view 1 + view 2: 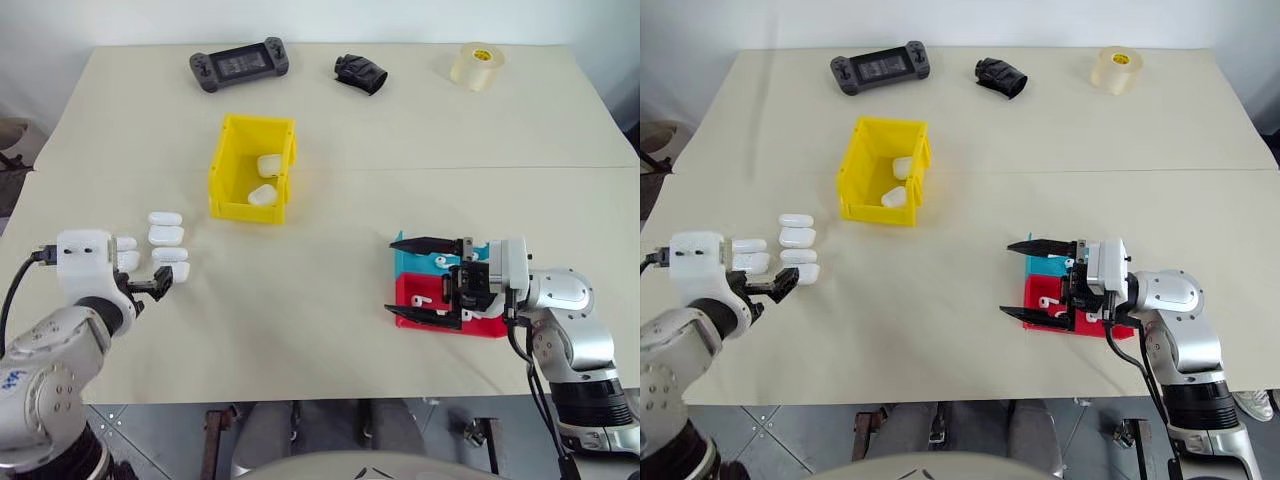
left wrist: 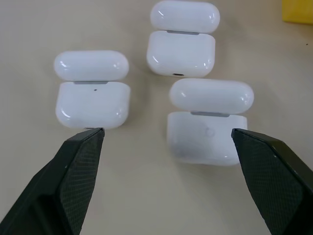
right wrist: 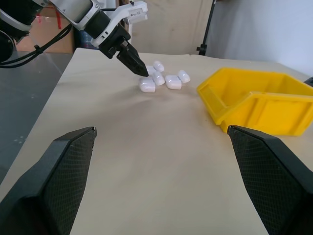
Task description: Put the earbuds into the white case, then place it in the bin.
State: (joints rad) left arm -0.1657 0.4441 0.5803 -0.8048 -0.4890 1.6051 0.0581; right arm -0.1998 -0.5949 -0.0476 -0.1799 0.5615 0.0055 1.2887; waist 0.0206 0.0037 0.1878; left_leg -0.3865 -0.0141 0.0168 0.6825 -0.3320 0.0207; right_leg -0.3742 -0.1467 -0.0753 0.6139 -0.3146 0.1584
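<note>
The white case [image 2: 205, 122] nearest the left gripper [image 2: 166, 147] lies on the table [image 1: 330, 300] with its lid flipped up, ready for loading. The left gripper frames it, spread wide and empty. Earbuds [image 1: 440, 262] wait in the blue tray [image 1: 410, 262] and red tray [image 1: 410, 290], where the right gripper [image 1: 428, 282] hovers wide open, empty. The bin [image 1: 230, 165] already holds 2 cases.

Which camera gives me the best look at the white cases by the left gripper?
The left wrist view: three white cases lie lids open between the open left gripper fingers. The eye views show the same cluster small, partly behind that hand. The right wrist view shows it far off across the table, beside the bin.
</note>
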